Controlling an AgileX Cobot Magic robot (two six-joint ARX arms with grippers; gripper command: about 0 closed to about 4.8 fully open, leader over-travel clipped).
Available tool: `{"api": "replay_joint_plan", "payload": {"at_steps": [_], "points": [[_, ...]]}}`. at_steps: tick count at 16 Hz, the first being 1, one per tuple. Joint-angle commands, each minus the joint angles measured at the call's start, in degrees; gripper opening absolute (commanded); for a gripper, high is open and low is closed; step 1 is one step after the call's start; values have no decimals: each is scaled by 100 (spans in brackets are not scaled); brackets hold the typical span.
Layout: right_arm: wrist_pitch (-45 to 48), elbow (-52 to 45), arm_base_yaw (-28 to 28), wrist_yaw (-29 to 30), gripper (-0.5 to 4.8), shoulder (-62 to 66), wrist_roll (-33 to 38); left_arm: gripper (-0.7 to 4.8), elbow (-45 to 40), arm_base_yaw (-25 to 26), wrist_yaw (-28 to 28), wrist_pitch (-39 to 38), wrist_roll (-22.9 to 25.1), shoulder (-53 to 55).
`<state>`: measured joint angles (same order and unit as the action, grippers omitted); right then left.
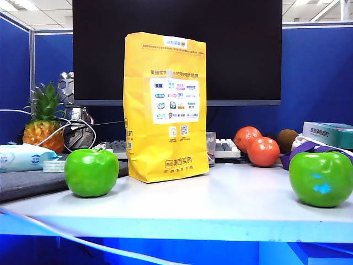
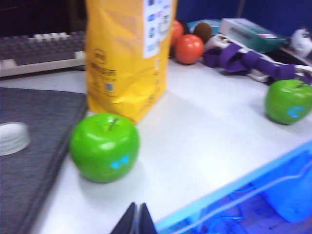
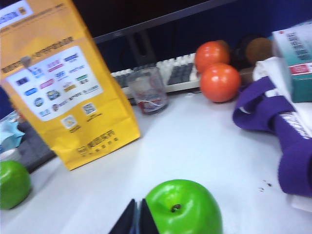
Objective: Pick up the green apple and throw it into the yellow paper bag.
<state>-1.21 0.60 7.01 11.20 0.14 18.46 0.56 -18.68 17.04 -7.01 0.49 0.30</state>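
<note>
apple (image 1: 321,178): glossy green, light-blue patches, upright, near the desk's front right edge
bag (image 1: 164,105): tall yellow paper, upright, white printed panel, mid-desk

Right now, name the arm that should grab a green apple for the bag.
Right, probably. The right gripper, jaws shut, sits well away from the right apple. The left gripper, also shut, has bare table between it and the left apple. Either must open first.

Ceiling lights (image 1: 16,4) keep the exterior view bright and pretty sharp. Both wrist views look soft and blurry, with faint shadows.
</note>
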Motion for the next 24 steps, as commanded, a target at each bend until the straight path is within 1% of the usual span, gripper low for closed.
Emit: {"api": "replay_joint_plan", "payload": {"at_steps": [1, 4, 5, 6, 7, 8, 9, 10, 11, 12, 15, 16, 18, 19, 20, 22, 23, 24], "points": [[105, -48, 9, 33, 18, -4, 22, 22, -7, 0, 162, 72, -17, -4], [114, -48, 28, 92, 18, -4, 17, 22, -7, 0, 166, 72, -79, -4], [122, -48, 28, 52, 18, -4, 17, 22, -7, 0, 168, 72, -389, -4], [162, -48, 28, 39, 19, -4, 17, 22, -4, -2, 173, 181, -1025, -4], [350, -48, 31, 155, 89, -4, 11, 37, 24, -2, 289, 472, -1462, -4], [531, -48, 31, 463, 327, -4, -52, 125, 94, 0, 334, 693, -1604, -4], [715, -20, 33, 546, 479, -4, -4, 273, 308, 0, 247, 715, -1655, -4], [664, 50, 33, 546, 479, -4, -26, 334, 463, 0, 52, 658, -1709, -2], [544, 151, 33, 503, 479, -4, -90, 342, 636, 0, -114, 546, -1744, 0], [249, 304, 33, 280, 479, -4, -212, 342, 826, 0, -234, 437, -1740, 48], [52, 369, 33, -216, 479, 31, -264, 342, 1163, 0, -249, 313, -1545, 516], [50, 380, 33, -240, 479, 79, -269, 342, 1316, 0, -210, 278, -1530, 820], [33, 518, 35, -229, 479, 319, -356, 342, 1759, 0, -11, 282, -1213, 1598], [162, 693, 35, -234, 479, 601, -413, 342, 2173, 0, 101, 280, -927, 2216], [188, 951, 35, -262, 479, 892, -782, 342, 2496, 0, 103, 282, -772, 2704], [33, 1526, 33, -538, 479, 1545, -1397, 342, 3034, -2, 105, 282, -511, 3480], [-33, 1775, 33, -616, 479, 1912, -1561, 342, 3292, 0, 116, 238, -323, 3816], [-77, 2048, 33, -619, 479, 2411, -1572, 342, 3679, -2, 120, 15, -129, 4218]]}}
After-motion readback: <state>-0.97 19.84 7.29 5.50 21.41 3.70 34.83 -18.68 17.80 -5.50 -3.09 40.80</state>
